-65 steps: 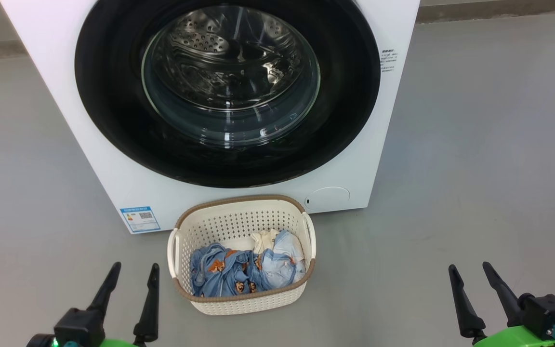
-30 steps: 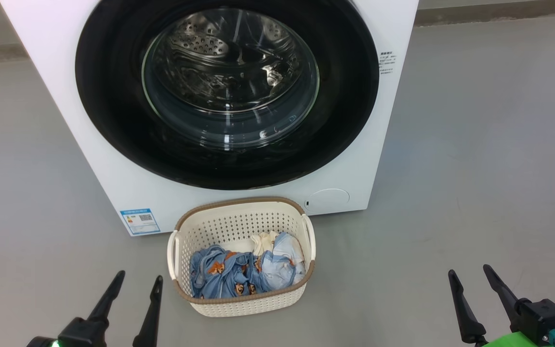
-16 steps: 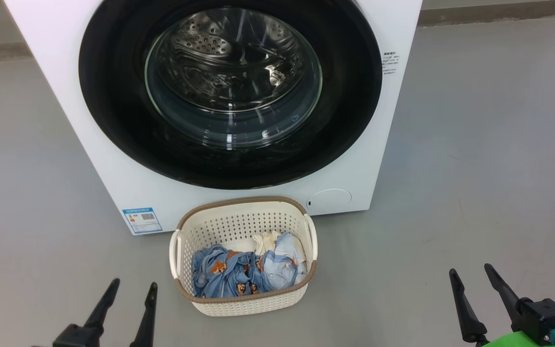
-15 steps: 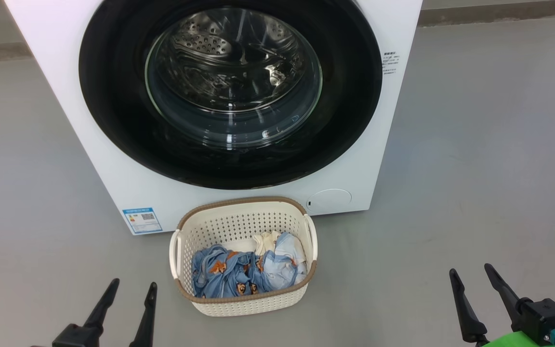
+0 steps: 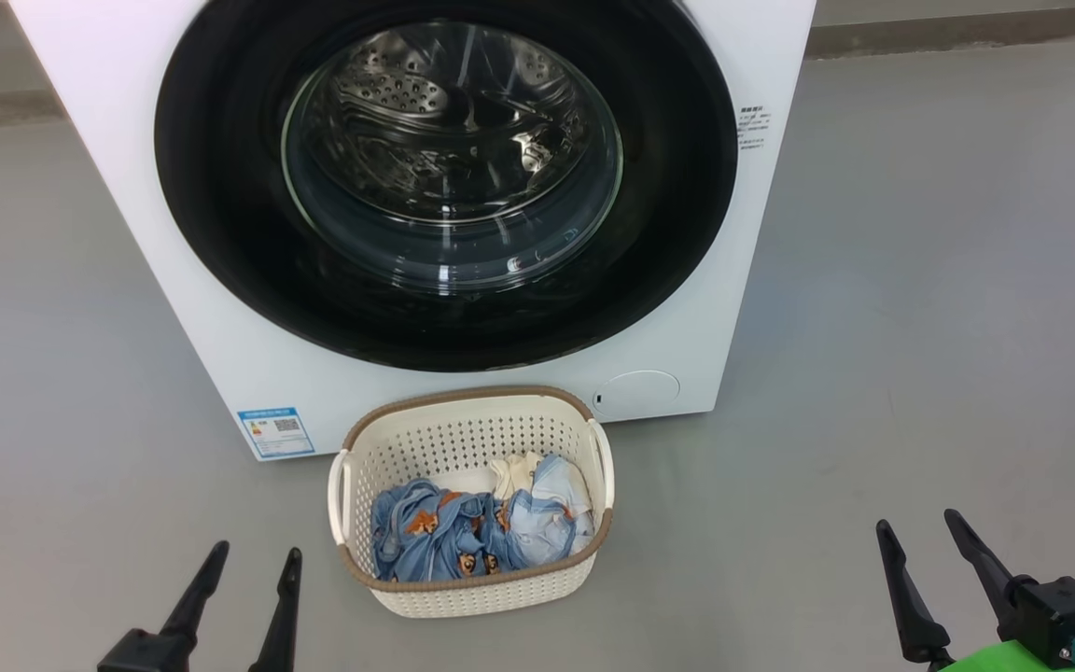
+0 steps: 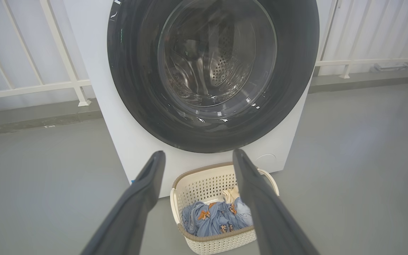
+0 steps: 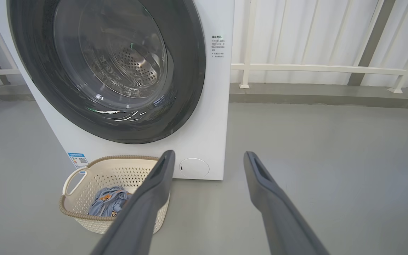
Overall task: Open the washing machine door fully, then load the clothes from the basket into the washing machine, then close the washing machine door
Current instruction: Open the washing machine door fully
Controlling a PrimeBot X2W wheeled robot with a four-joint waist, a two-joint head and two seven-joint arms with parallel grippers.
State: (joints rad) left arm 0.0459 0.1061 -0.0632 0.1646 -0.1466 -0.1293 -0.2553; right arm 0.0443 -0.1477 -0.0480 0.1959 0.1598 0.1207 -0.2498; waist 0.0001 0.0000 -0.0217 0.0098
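Washing machine (image 5: 220, 355) wears a blue QR-code sticker (image 5: 275, 431), its print unreadable.

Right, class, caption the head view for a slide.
Shut washing machine door, clothes in the basket, left gripper and right gripper open.

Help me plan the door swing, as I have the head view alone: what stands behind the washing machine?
Observer: A white railing runs behind the washing machine, off to its right, in the right wrist view.
Operator: And to its left?
Observer: Another railing stretch stands there, by the left wrist view.
Operator: What is past the railing?
Observer: Upright white ribbed panels, like a wall.
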